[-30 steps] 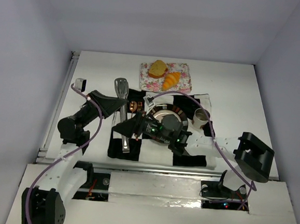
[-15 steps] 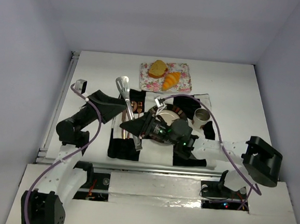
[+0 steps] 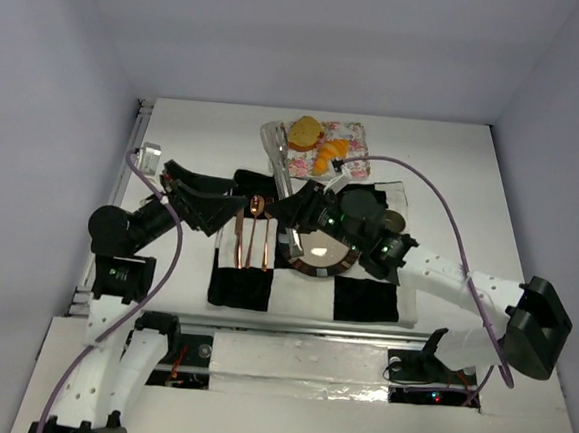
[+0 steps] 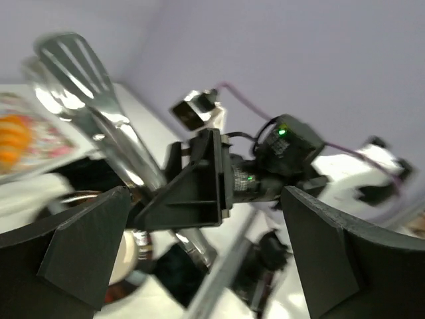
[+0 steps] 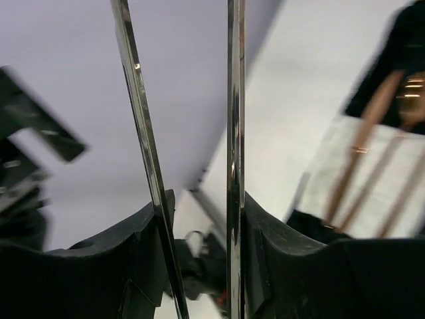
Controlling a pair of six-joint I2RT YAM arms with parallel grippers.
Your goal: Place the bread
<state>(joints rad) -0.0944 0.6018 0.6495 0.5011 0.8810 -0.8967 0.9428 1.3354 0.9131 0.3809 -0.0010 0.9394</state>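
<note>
at the left, the left gripper (image 3: 228, 210) hangs over the left edge of the checked mat (image 3: 239, 285), its fingers spread wide with nothing between them, just left of the copper cutlery (image 3: 253, 236) lying on the mat. right of that, the right gripper (image 5: 202, 219) is clamped on steel tongs (image 3: 279, 161), whose slotted head reaches the left edge of the floral tray (image 3: 359, 134). on that tray, the round bread slice (image 3: 303, 132) lies just beside the tongs' head and the croissant (image 3: 329, 155) just right of the slice, both beyond the right gripper and well apart from the left one.
</note>
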